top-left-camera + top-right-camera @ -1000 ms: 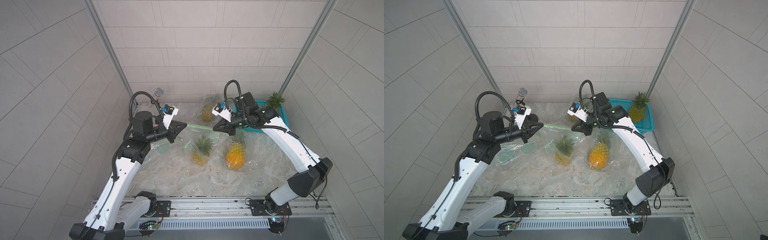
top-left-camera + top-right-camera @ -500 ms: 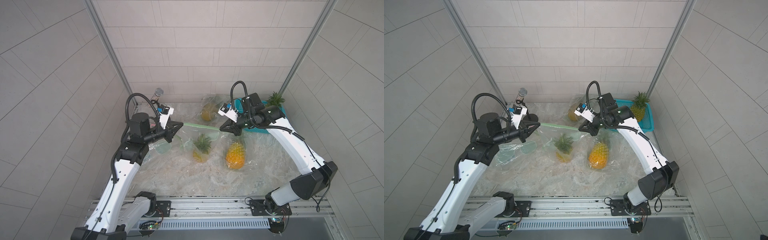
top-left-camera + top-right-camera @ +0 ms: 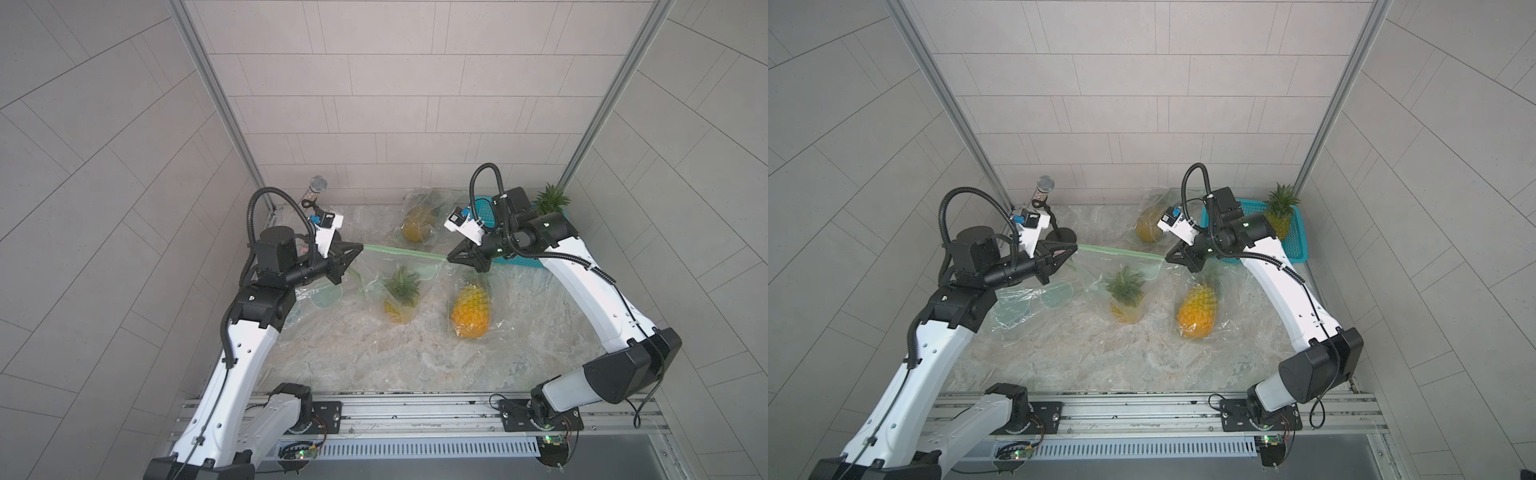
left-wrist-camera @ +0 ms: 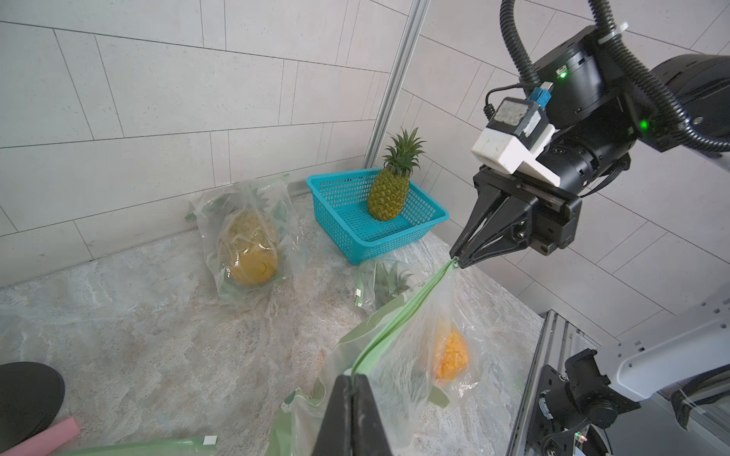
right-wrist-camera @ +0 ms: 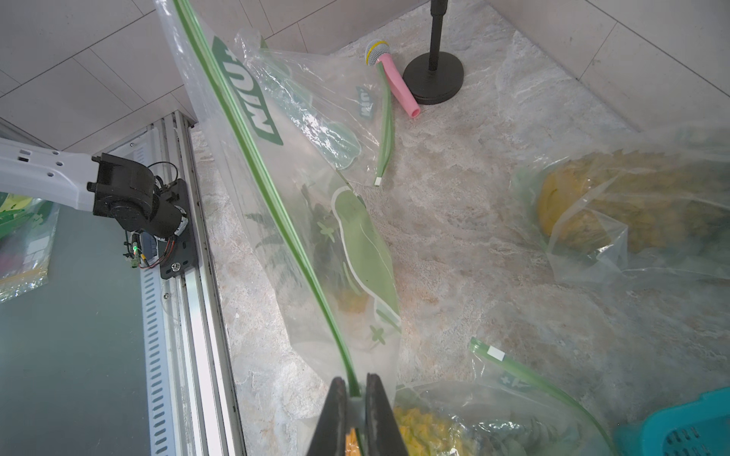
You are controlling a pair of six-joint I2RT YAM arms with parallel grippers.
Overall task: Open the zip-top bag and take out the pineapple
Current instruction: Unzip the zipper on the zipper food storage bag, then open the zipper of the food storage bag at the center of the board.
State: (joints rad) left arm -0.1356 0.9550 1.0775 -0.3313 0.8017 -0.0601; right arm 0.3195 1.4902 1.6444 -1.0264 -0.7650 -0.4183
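A clear zip-top bag (image 3: 395, 274) with green print hangs above the table, its green zip strip (image 3: 1119, 251) stretched taut between my two grippers. The pineapple (image 3: 399, 297), small with a green crown, hangs in the bag's lower part; it also shows through the plastic in the right wrist view (image 5: 349, 298). My left gripper (image 3: 360, 247) is shut on the strip's left end, seen close up in the left wrist view (image 4: 352, 381). My right gripper (image 3: 449, 258) is shut on the right end, with the strip pinched between its jaws (image 5: 355, 389).
A blue basket (image 3: 1296, 245) at the back right holds a bare pineapple (image 3: 1281, 212). Two more bagged pineapples lie at the back (image 3: 417, 222) and front right (image 3: 469, 311). Empty bags (image 3: 1025, 303) lie under the left arm. A microphone stand (image 3: 1061, 239) and pink toy microphone (image 5: 395, 79) are at the back left.
The grippers have drawn apart, the right one going further right and the left one slightly left. The zip strip between them is longer and tauter.
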